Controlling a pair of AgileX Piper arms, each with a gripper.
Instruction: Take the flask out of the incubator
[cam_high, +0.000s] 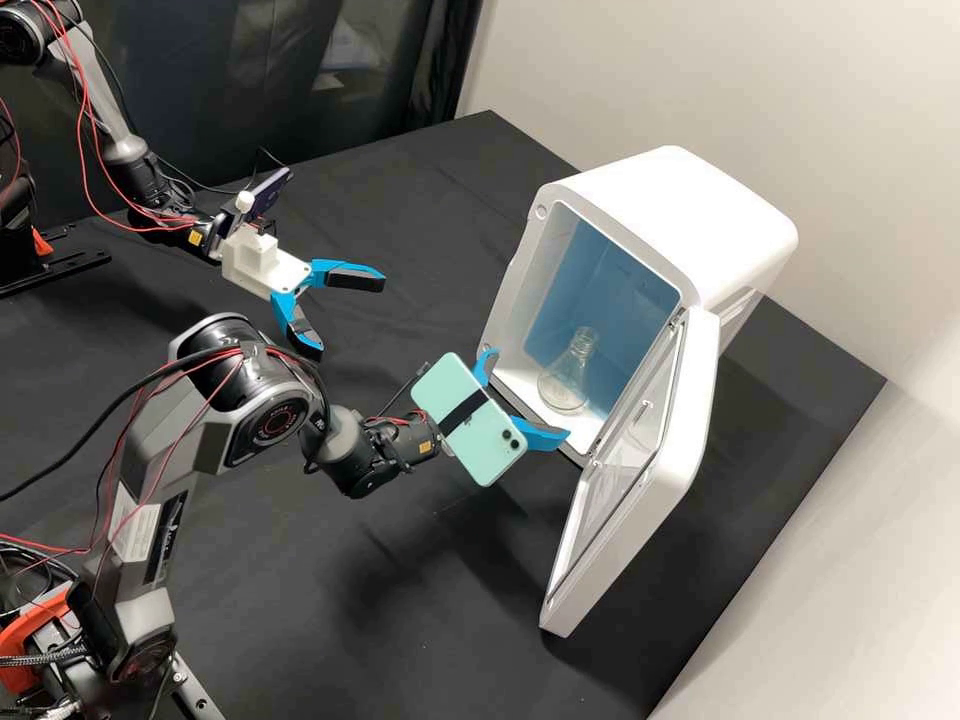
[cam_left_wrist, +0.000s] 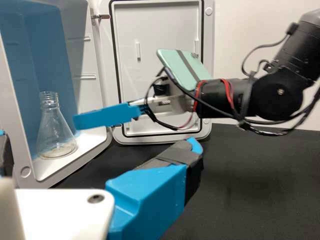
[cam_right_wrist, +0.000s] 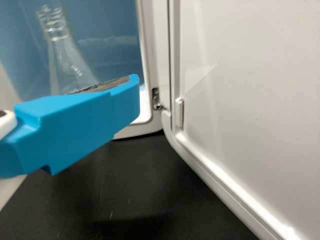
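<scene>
Reach step, I reckon: right gripper (cam_high: 515, 397), spread wide, is hovering at the incubator (cam_high: 690, 215) mouth mid-frame, flask (cam_high: 568, 372) standing inside. Next it's needing to slide in and pinch the neck.

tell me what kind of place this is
Probably a robotics lab: a black bench, a small white incubator with its door open and an Erlenmeyer flask inside, and two cabled robot arms.
</scene>
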